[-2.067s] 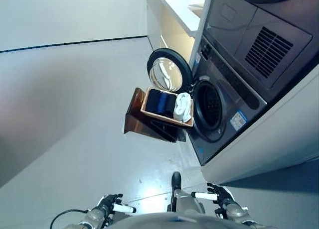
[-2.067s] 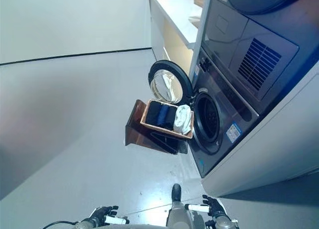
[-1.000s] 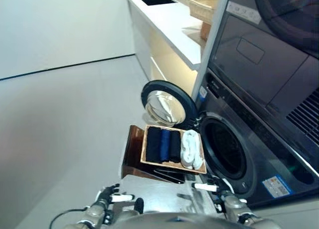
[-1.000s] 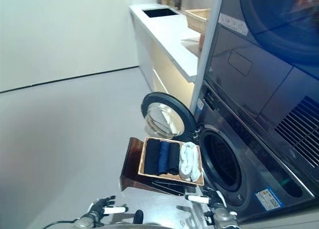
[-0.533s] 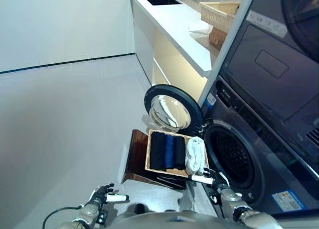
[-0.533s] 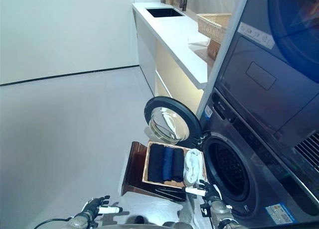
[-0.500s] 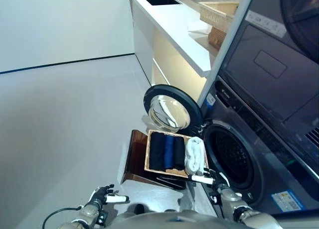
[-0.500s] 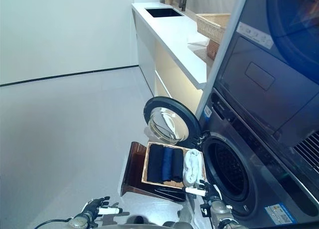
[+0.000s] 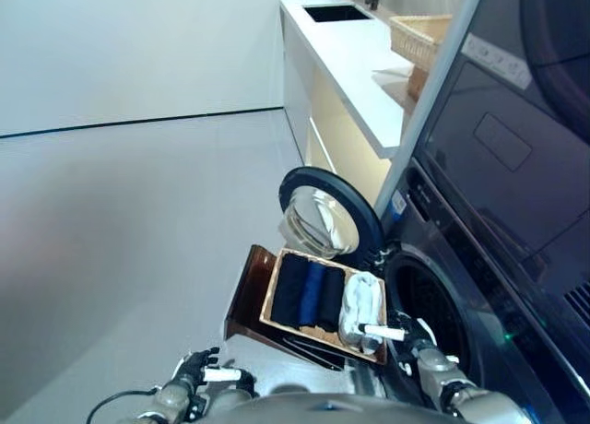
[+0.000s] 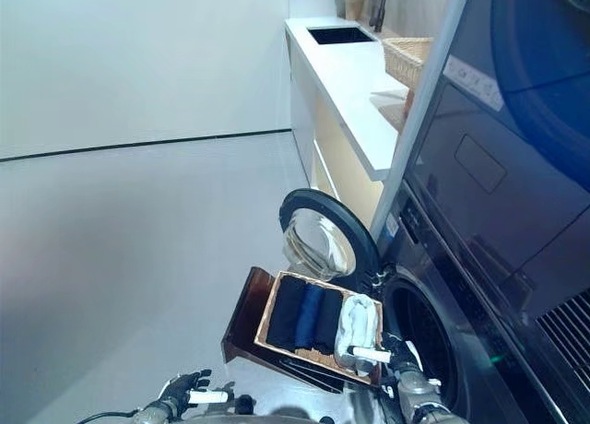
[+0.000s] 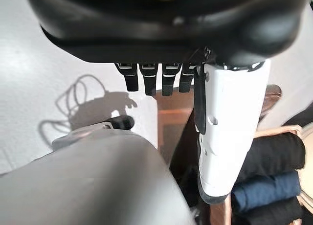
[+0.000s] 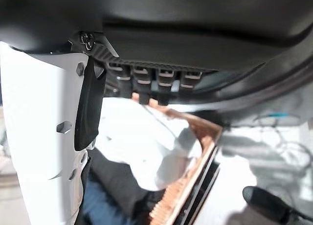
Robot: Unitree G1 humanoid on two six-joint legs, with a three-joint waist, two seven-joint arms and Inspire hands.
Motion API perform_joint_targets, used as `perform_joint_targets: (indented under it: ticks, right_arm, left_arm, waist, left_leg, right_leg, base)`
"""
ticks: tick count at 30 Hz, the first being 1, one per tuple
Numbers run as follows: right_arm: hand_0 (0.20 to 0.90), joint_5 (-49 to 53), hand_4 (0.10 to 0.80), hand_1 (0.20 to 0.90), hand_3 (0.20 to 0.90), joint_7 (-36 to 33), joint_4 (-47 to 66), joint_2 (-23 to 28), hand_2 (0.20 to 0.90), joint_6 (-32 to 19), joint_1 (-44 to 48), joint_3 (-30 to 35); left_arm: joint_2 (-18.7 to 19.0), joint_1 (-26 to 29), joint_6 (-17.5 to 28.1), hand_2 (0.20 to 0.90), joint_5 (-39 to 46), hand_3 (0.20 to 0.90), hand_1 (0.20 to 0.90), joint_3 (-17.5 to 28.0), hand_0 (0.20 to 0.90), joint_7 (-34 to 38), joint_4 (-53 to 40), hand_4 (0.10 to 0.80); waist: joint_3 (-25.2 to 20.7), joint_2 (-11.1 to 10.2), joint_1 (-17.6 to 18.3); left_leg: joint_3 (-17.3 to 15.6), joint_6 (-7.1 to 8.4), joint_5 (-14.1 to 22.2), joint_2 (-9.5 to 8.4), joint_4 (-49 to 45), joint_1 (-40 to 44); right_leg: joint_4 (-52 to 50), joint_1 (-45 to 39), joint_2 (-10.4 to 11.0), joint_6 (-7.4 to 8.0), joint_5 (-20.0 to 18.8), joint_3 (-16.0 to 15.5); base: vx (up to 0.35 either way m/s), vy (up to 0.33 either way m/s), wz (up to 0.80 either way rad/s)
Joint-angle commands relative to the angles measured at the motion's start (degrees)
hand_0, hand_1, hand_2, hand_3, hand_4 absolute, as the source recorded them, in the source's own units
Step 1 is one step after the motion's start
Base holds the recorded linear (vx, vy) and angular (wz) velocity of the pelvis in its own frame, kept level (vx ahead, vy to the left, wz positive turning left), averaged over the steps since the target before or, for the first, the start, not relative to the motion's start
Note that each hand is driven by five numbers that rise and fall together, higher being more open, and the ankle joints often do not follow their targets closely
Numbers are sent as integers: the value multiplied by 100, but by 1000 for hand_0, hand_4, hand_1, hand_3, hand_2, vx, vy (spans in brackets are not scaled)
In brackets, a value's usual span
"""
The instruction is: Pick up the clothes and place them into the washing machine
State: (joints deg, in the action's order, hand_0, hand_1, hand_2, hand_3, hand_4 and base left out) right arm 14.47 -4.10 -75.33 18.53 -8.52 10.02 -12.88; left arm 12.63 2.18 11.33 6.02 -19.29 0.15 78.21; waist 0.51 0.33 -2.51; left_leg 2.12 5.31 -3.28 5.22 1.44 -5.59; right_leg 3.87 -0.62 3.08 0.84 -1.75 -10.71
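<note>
A shallow wicker basket (image 9: 274, 304) rests on a low dark brown box (image 9: 245, 295) beside the washing machine (image 9: 479, 286). It holds folded black and blue clothes (image 9: 309, 295) and a white cloth (image 9: 362, 302) at the machine end. The machine's round door (image 9: 330, 217) stands open, and the dark drum opening (image 9: 431, 318) is right of the basket. My right hand (image 9: 419, 355) is open and empty, at the basket's machine end, its thumb over the white cloth; its wrist view shows the white cloth (image 12: 146, 146) past the fingers. My left hand (image 9: 192, 376) is open, low, left of the box.
A long white counter (image 9: 355, 60) with a sink runs behind the machine, with another wicker basket (image 9: 424, 37) on it. A second dark appliance (image 9: 516, 138) is stacked above the washing machine. Grey floor (image 9: 138, 221) stretches to the left.
The camera has moved, and the whole picture has shifted. My right hand has come closer to the white cloth at the basket's machine end. The clothes lie as before.
</note>
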Motion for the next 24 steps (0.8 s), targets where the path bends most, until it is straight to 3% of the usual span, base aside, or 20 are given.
perform_joint_targets:
  ticks: [1, 7, 9, 11, 17, 24]
  right_arm:
    - [900, 79, 800, 900, 900, -123, -26, 95, 900, -160, 282, 144]
    - [900, -105, 800, 900, 900, -81, -210, 174, 900, -100, 436, 202]
    - [900, -153, 800, 900, 900, -95, -248, 197, 900, -94, 521, 187]
    - [900, -218, 800, 900, 900, -182, -335, 281, 900, -56, 827, 106]
    - [900, -198, 800, 900, 900, -474, -651, 463, 900, -39, 1200, 102]
    - [900, -226, 800, 900, 900, -1009, -1173, 852, 900, 72, 2295, -62]
  left_arm:
    - [132, 226, 181, 900, -119, 900, 900, 56, 900, 101, 21, 800]
    - [258, 213, 205, 900, -192, 900, 900, 183, 900, 74, 5, 800]
    - [265, 202, 219, 900, -190, 900, 900, 179, 900, 81, -23, 800]
    - [318, 210, 231, 900, -151, 900, 900, 102, 900, 85, -198, 800]
    - [334, 182, 285, 900, 25, 900, 900, 6, 900, 111, -631, 800]
    - [288, 176, 374, 900, 292, 900, 900, -347, 900, 278, -1040, 800]
  waist:
    - [-246, -126, -44]
    - [-191, -162, -239]
    - [-141, -151, -299]
    - [82, -126, -399]
    - [318, -150, -450]
    - [842, 91, -540]
  left_leg:
    - [39, -252, 183, -286, 31, 21]
    - [-124, -475, 522, -569, -287, -25]
    - [-213, -509, 562, -566, -342, -48]
    - [-367, -463, 564, -500, -424, -163]
    - [-247, -355, 562, -495, -652, -559]
    - [-84, -359, 377, -545, -796, -1330]
  right_leg:
    - [-190, -234, 417, 416, 385, 411]
    - [-441, -84, 738, 627, 304, 523]
    - [-623, 54, 771, 659, 283, 491]
    - [-718, 377, 832, 661, 117, 112]
    - [-218, 322, 806, 588, 4, -17]
    - [-442, 1086, 854, 543, -38, -30]
  base:
    - [128, 105, -44]
    - [62, 77, -33]
    - [-35, 49, -35]
    - [-82, 7, -44]
    - [-25, -49, -6]
    - [-135, 11, 11]
